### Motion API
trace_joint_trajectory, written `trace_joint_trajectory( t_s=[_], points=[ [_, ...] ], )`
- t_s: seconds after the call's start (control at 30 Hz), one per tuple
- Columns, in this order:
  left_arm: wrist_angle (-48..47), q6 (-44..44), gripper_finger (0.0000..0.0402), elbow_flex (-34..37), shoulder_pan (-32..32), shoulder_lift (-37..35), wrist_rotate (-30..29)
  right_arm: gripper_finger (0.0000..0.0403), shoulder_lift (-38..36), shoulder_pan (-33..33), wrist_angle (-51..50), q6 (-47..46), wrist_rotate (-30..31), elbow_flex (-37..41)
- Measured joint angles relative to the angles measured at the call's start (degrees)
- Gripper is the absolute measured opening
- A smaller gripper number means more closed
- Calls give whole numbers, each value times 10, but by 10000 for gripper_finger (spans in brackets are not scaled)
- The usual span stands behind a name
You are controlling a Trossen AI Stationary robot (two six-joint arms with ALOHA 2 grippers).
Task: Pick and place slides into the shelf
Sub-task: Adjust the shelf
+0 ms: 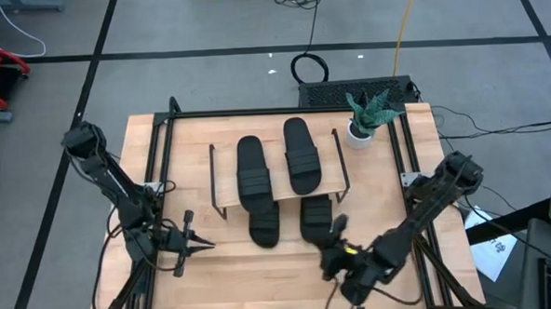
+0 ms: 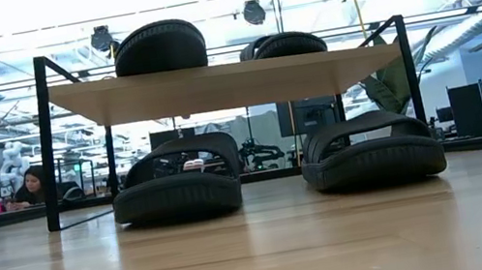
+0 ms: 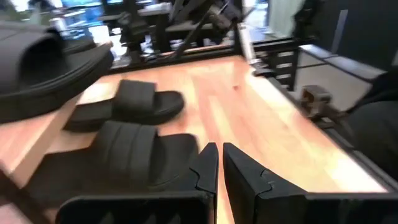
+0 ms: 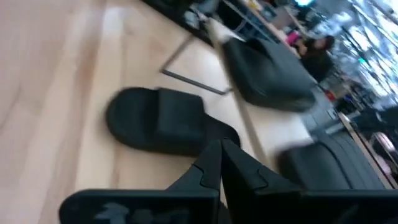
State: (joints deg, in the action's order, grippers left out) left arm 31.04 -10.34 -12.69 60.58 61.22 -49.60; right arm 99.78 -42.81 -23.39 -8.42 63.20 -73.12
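Observation:
The shelf (image 1: 225,175) stands mid-table, its wood board (image 2: 223,84) on thin dark legs. Two black slides (image 1: 254,165) (image 1: 301,153) lie on the board. Two more (image 1: 263,220) (image 1: 315,216) rest sole-down on the table under it, their ends sticking out toward the near edge; the low view shows them side by side (image 2: 177,190) (image 2: 372,152). My left gripper (image 1: 209,242) is shut and empty, left of the slides near the table's near edge. My right gripper (image 1: 337,228) is shut and empty, raised beside the right lower slide (image 4: 165,121).
A small potted plant (image 1: 363,123) stands at the table's far right. Black frame rails (image 1: 155,169) run along the table's left, right and far edges. Bare wood lies between the shelf and the near edge (image 1: 262,267). People sit in the room behind (image 2: 32,185).

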Motion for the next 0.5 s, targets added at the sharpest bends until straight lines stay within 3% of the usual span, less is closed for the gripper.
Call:
trace_joint_trajectory(
  t_s=[0.07,0.23,0.5],
  points=[
    [5,-9,26,0,3,10,-22,0,-27,-14,-35,-49,26,20],
    [41,1,26,-2,20,15,-41,0,-101,-43,-57,-122,26,97],
    [39,89,26,-64,88,14,-151,24,-253,-91,-52,-202,-6,232]
  ],
)
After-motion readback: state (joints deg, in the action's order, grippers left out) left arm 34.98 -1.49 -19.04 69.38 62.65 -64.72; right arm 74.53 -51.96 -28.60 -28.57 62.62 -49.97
